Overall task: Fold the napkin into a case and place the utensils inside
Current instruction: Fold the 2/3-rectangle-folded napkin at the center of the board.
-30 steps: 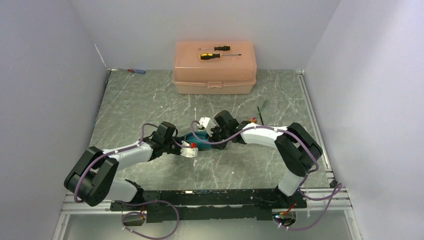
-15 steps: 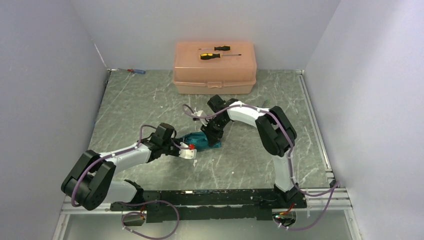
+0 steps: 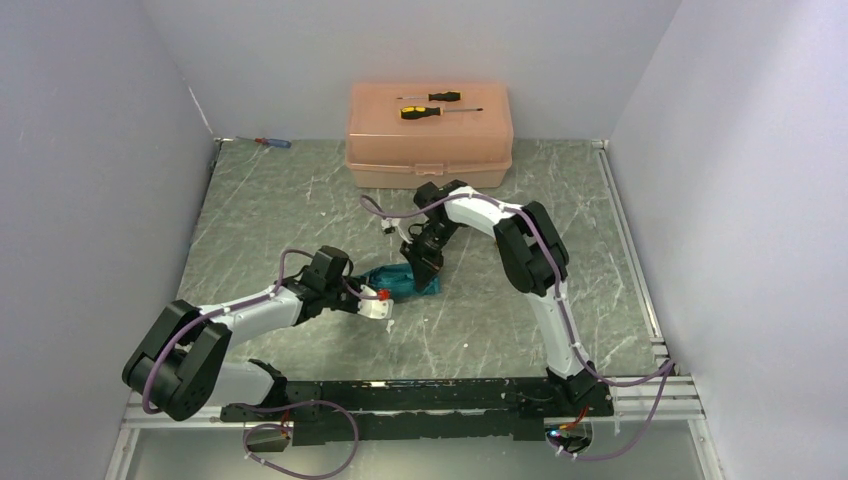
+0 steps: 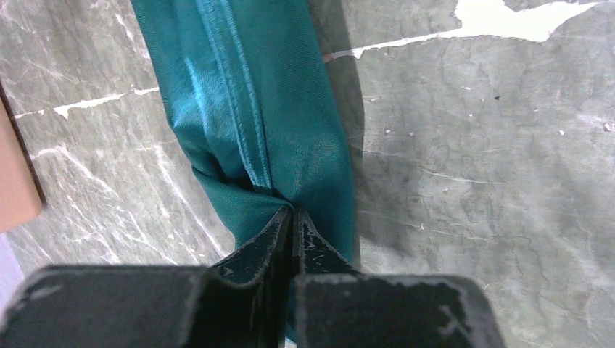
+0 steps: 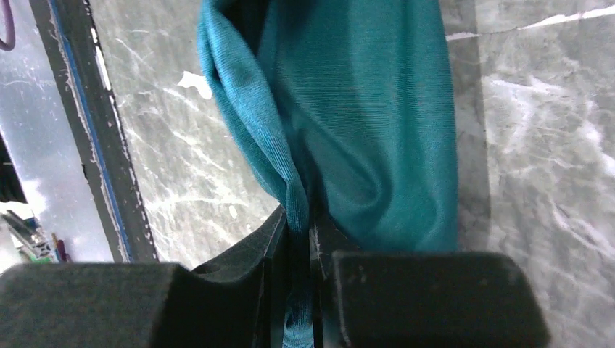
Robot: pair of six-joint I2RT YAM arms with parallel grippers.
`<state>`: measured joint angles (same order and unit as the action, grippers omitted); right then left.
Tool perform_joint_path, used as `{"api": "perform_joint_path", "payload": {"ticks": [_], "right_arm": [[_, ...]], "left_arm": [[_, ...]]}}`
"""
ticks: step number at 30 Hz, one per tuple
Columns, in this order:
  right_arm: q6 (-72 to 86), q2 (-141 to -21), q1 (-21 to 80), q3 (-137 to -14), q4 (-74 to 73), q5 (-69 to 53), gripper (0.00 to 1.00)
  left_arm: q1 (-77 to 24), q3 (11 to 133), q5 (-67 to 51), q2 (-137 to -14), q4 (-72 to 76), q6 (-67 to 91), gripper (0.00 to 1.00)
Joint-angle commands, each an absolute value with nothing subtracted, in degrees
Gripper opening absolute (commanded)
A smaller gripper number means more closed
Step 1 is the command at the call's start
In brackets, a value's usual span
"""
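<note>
Centre of the top view: the napkin (image 3: 418, 285) lies bunched on the desk (image 3: 280, 200), mid-fold. We see the left tool (image 4: 292, 217) and right tool (image 5: 299, 217) each clenched on a cloth edge. Next, we judge, both must spread it flat and crease it.

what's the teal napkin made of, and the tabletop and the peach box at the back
The napkin looks like thin woven or knit fabric, slightly shiny: fine ribbed weave, a stitched hem, soft folds. The tabletop looks like grey-green marble or marble-print laminate, matte, with white veins. The box is likely plastic: smooth peach shell, moulded lid.
</note>
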<state>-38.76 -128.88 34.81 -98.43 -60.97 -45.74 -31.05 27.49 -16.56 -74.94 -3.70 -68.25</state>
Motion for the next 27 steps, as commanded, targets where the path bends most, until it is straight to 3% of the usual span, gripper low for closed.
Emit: {"api": "perform_joint_path", "payload": {"ticks": [1, 12, 21, 27], "right_arm": [[-41.26, -133.44, 34.37, -100.22, -66.04, -48.42, 0.16], [-39.07, -133.62, 33.11, -98.71, -63.7, -47.34, 0.15], [-38.44, -134.47, 33.05, -98.59, -63.54, -47.35, 0.14], [-37.91, -134.87, 33.05, -99.26, -63.54, -47.5, 0.13]], "left_arm": [[-30.94, 28.08, -14.65, -74.19, -5.97, -64.54, 0.18], [-30.88, 32.35, -16.13, -68.54, -11.11, -55.29, 0.26], [-30.97, 37.92, -20.69, -69.19, -14.57, -53.52, 0.25], [-31.51, 40.44, -30.61, -69.11, -17.99, -55.02, 0.22]]}}
